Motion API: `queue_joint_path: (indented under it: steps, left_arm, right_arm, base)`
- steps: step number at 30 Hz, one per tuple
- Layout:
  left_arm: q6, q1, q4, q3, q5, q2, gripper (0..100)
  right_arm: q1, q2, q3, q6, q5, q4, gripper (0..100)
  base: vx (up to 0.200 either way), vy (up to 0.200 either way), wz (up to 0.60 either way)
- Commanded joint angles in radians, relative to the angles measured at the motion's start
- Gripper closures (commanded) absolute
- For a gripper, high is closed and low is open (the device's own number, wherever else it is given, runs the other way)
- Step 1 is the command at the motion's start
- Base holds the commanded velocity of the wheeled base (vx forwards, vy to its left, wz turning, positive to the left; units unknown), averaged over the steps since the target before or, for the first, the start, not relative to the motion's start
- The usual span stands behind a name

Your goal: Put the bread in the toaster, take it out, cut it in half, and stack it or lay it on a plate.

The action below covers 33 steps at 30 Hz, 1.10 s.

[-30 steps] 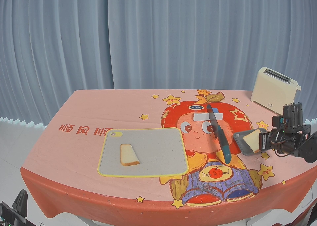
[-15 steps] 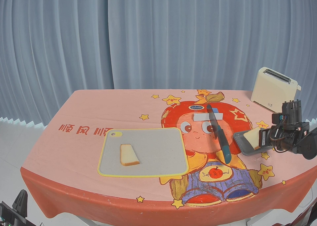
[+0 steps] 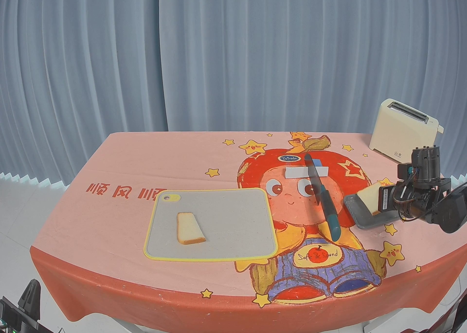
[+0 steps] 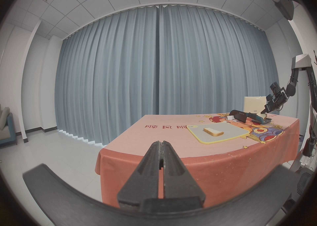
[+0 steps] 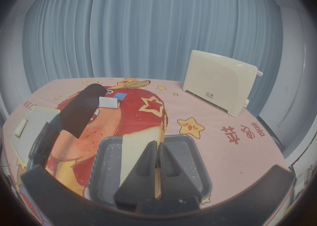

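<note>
left claw (image 4: 161, 144): mine, hanging low off the table's (image 3: 121, 163) near-left corner, fingers pressed together on nothing.
cutting board (image 3: 233, 222): flat near the table's near edge, left of the middle.
bread half (image 3: 190, 228): lies flat on the left part of the cutting board, its long axis running from the far edge toward the near edge, the wider end nearer me. My left claw is on its side of the table.
knife (image 3: 323, 198): on the cloth right of the board, handle toward the near edge, blade pointing to the far edge, between the board and the plate.
grey plate (image 3: 357, 213): rectangular, by the table's right edge, just beside the knife handle.
held half (image 3: 369, 197): the second piece of bread, standing on edge in my grip over the far part of the grey plate; I cannot tell whether its lower edge touches the plate.
right claw (image 3: 384, 198): mine, pinching the held half by one edge, reaching in from the right edge.
toaster (image 3: 404, 133): at the far-right corner, beyond my right claw, slot bare.
what the move turns on: the plate lies straight under the held half, so I judge I need only lower and let go; the bread half on the board is well apart to the left.
</note>
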Motion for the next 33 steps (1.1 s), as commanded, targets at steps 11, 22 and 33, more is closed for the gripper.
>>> queue_joint_path:
  steps: [11,22,33]
  left_arm:
    - [0.000,0.000,0.000,0.018,0.000,0.001,100]
    - [0.000,0.000,0.000,0.018,0.000,0.001,100]
    - [0.000,0.000,0.000,0.018,0.000,0.001,100]
  right_arm:
    - [0.000,0.014,0.020,-0.002,0.000,-0.006,100]
    - [0.003,0.014,0.019,-0.002,-0.002,-0.007,100]
    - [0.006,0.011,0.025,-0.002,-0.006,-0.006,0]
  base:
    - [0.000,0.000,0.00]
    - [0.000,0.000,0.00]
    - [0.000,0.000,0.00]
